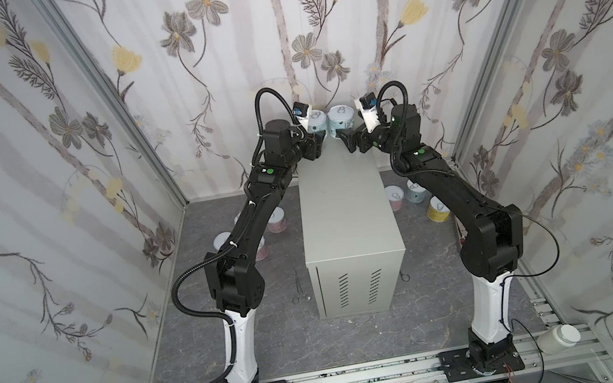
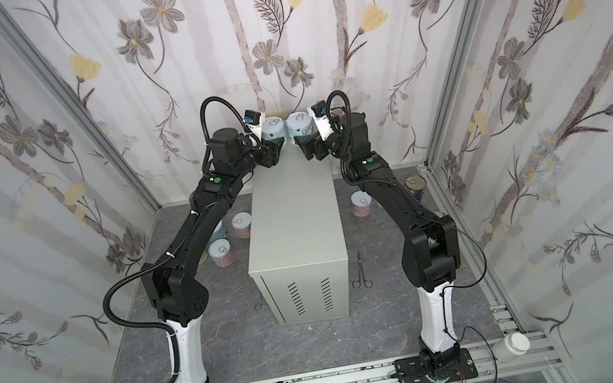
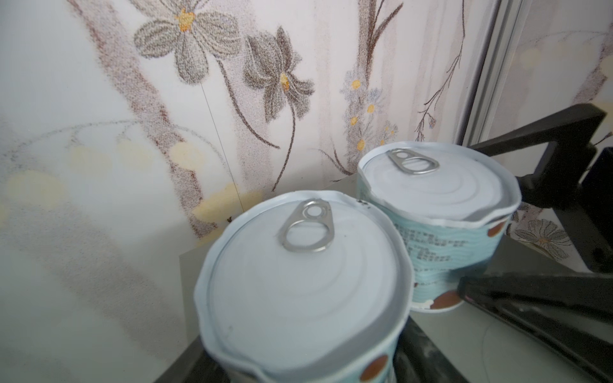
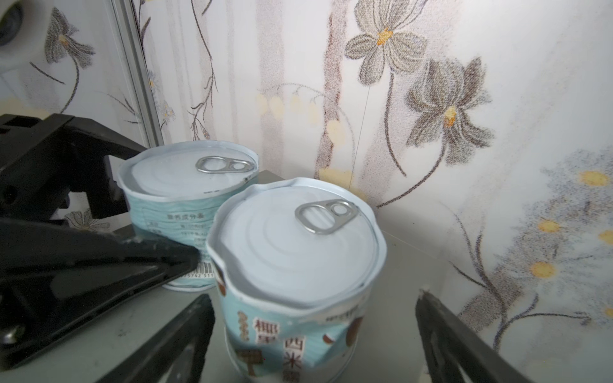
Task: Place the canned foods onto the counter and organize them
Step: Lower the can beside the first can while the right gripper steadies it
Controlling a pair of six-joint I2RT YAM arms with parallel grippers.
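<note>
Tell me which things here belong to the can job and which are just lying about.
Job: counter; on it, blue can and second blue can; on the floor, pink cans, pale-blue can, yellow can, dark-blue can.
Lying about: scissors; white bottle.

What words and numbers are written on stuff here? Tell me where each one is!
"椰" – front label of the right can, right wrist view.
"西米" – same label, lower down.
"营养成分表" – blurry heading on the left can.
"75742 511" – under the left can's barcode, partly hidden.
Small print on the left can, and labels on the other cans: too small to read.
</note>
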